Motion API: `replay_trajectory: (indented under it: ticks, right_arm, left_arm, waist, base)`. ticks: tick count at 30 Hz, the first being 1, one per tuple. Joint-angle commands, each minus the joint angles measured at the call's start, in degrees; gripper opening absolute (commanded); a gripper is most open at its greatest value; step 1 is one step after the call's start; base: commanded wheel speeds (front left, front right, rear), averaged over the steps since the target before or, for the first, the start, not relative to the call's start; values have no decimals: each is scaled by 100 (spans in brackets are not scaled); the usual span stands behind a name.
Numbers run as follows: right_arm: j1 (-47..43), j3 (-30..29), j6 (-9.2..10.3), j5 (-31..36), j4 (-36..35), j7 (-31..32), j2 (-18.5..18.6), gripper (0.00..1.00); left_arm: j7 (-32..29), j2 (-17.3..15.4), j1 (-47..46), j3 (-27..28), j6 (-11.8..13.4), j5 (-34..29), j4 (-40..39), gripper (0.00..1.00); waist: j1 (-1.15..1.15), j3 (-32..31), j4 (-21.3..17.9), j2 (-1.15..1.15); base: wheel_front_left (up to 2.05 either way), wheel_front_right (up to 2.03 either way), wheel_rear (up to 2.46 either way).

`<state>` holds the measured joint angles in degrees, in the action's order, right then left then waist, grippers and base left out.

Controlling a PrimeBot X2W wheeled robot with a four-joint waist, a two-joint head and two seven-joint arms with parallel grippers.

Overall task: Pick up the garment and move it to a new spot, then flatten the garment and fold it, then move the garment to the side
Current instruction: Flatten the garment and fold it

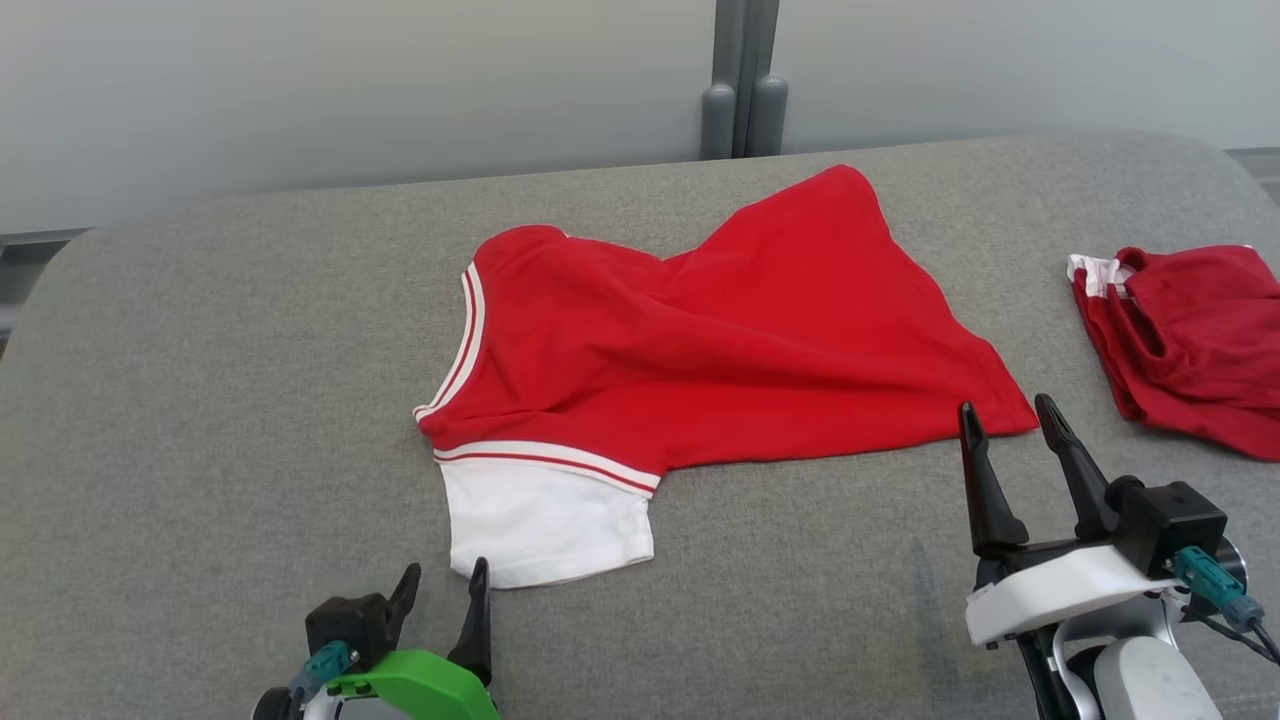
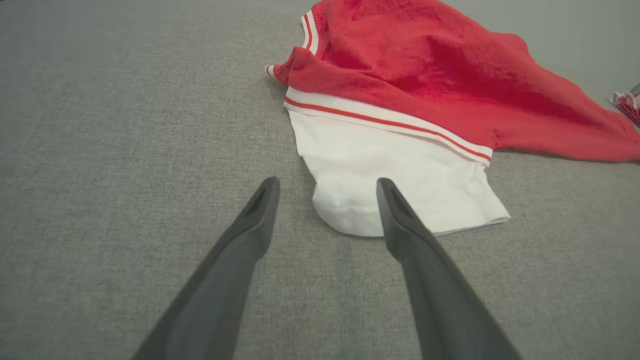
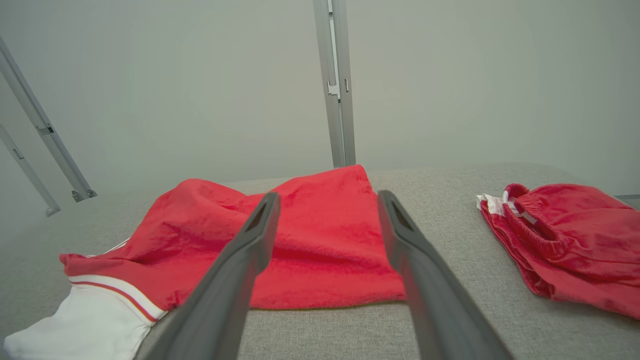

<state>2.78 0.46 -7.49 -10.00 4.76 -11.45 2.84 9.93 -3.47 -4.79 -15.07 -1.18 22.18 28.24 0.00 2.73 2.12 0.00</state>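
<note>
The garment (image 1: 700,330) is a red shirt with a white sleeve and red-and-white striped trim, lying rumpled in the middle of the grey padded surface (image 1: 200,400). My left gripper (image 1: 445,580) stands open just in front of the white sleeve's hem (image 2: 345,220), its fingers apart with nothing between them (image 2: 327,187). Near the shirt's lower right corner my right gripper (image 1: 1008,415) is open and empty, hovering above the surface (image 3: 327,200). The garment (image 3: 300,235) spreads ahead of it.
A second red garment (image 1: 1190,340) with white trim lies bunched at the right edge of the surface (image 3: 570,245). A grey post (image 1: 742,75) rises behind the surface against a pale wall. Bare grey padding stretches to the left and front.
</note>
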Motion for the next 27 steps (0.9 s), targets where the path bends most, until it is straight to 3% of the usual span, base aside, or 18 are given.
replay_trajectory:
  ticks: [1,13,27]
  right_arm:
    - [70,-10,0,-24,-7,3,13,100]
    - [187,-55,0,37,-35,15,13,100]
    - [181,-123,0,15,-21,-19,13,100]
  left_arm:
    - [34,-36,-112,5,-41,62,48,100]
    - [343,-5,-748,-57,-349,244,1230,100]
    - [528,26,-798,-199,-571,434,1471,100]
  waist:
    - [0,44,-43,0]
    - [0,273,-261,0]
    - [0,287,-280,0]
  base:
    - [0,0,0]
    - [0,0,0]
    - [0,0,0]
